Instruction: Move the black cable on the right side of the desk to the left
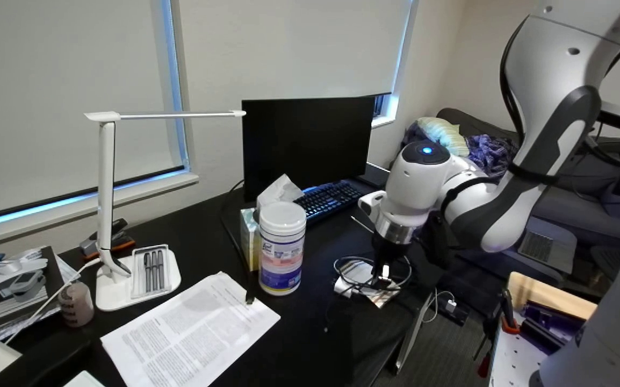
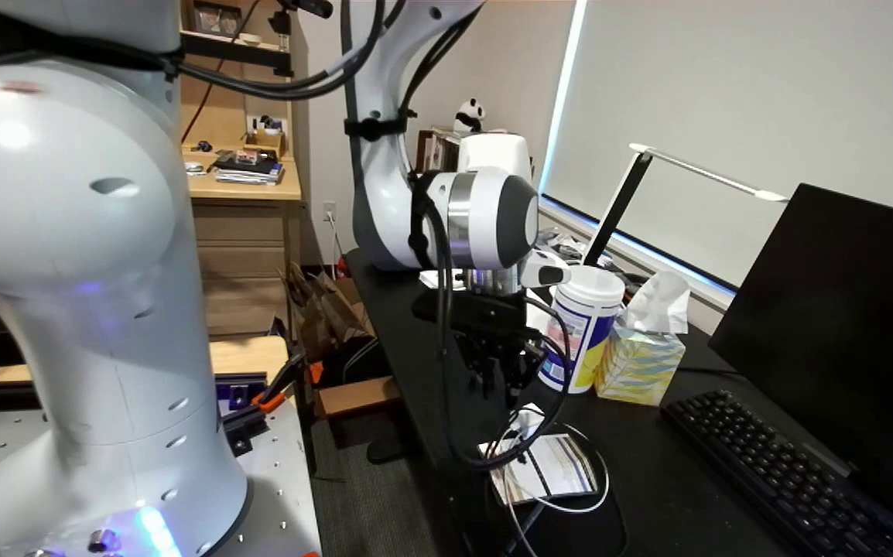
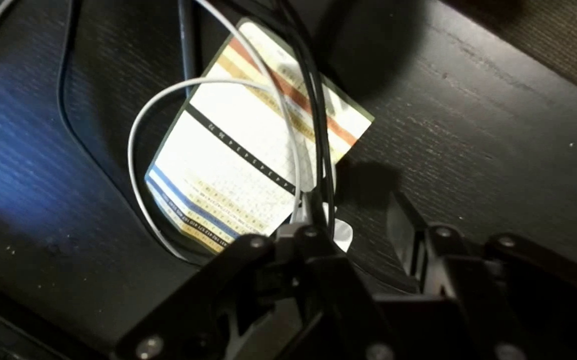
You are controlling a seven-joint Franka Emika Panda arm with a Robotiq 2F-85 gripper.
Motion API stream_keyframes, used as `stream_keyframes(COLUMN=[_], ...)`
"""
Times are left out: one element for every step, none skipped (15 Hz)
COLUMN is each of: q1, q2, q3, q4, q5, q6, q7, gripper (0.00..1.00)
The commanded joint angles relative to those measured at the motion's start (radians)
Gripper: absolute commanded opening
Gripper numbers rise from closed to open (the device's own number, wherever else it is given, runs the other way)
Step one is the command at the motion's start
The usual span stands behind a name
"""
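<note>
Nearest in the wrist view, the end effector [image 3: 354, 215], with fingers spread apart and no sign of anything pinched between. Just beside the finger at the left of that view, the black cable [image 3: 317, 125], in two close strands; touching or only passing near, impossible to tell. From there, pointing away from the end effector toward the upper edge of the view, with slight lean leftward, over the printed card [image 3: 208, 170] and beside a white cable [image 3: 130, 145]. With the long axis therefore roughly crosswise to the closing direction of the fingers: probably good for a pinch after a small sideways correction, with only one arm [image 1: 549, 91] to consider. No free end to find. In both exterior views, loosely looped on the tabletop [image 1: 337, 349], under or near the end effector, close to the edge. Farther, in an exterior view, wipes tub [image 1: 282, 252], then papers [image 1: 192, 328] and lamp [image 1: 106, 188], probably the side for the later carry.
</note>
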Motion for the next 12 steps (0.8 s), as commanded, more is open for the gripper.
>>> stream_keyframes(q1=[-0.067, -0.083, -0.090, -0.100, -0.110, -0.117, -0.122, -0.120, -0.114, -0.105, -0.102, -0.171], q2=[0.007, -0.018, -0.050, -0.080, -0.100, -0.125, -0.146, -0.173, -0.202, -0.237, -0.263, -0.292], q3=[-0.007, -0.033, -0.066, -0.090, -0.109, -0.122, -0.131, -0.130, -0.133, -0.127, -0.120, -0.039], q4=[-0.004, 0.002, 0.011, 0.014, 0.022, 0.028, 0.028, 0.019, 0.016, 0.019, 0.026, 0.029], q5=[0.183, 0.184, 0.157, 0.146, 0.148, 0.152, 0.170, 0.205, 0.213, 0.215, 0.199, 0.202], q6=[0.033, 0.030, 0.016, -0.004, -0.023, -0.052, -0.060, -0.082, -0.114, -0.192, -0.251, -0.299], q7=[-0.044, -0.021, 0.013, 0.032, 0.038, 0.027, 0.018, 0.004, 0.018, 0.021, 0.042, 0.045], gripper=[0.69, 0.75, 0.83, 0.88, 0.96, 0.98, 1.00, 1.00, 1.00, 1.00, 1.00, 1.00])
